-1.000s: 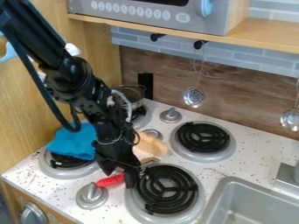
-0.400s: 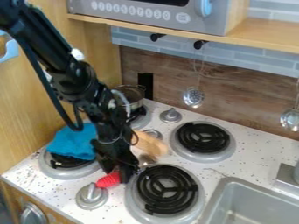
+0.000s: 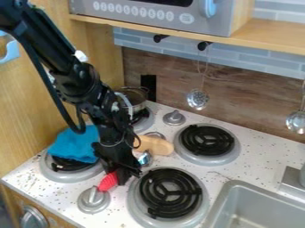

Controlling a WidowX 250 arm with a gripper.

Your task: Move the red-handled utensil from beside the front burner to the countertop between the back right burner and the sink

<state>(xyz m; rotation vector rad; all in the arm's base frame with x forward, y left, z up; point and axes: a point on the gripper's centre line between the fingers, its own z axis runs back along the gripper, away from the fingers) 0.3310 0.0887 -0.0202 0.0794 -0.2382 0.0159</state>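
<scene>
The black gripper (image 3: pixel 121 177) is low over the counter at the left of the front middle burner, shut on a red-handled utensil (image 3: pixel 108 181). The red handle sticks out at its lower left, above a stove knob, and a shiny metal part (image 3: pixel 145 158) shows on its other side. Just behind that metal part lies a light wooden piece (image 3: pixel 156 145), partly hidden by the arm. A blue cloth (image 3: pixel 74 143) covers part of the left burner.
A metal pot (image 3: pixel 136 99) stands on the back left burner. Black coil burners (image 3: pixel 207 139) and grey knobs (image 3: pixel 174 117) sit in the speckled counter. A grey sink (image 3: pixel 253 205) is at the lower right. Metal ladles (image 3: pixel 198 99) hang along the back wall.
The gripper has closed on the utensil and shifted slightly left. The red handle has turned steeper, and the metal part has swung up and left toward the wooden piece.
</scene>
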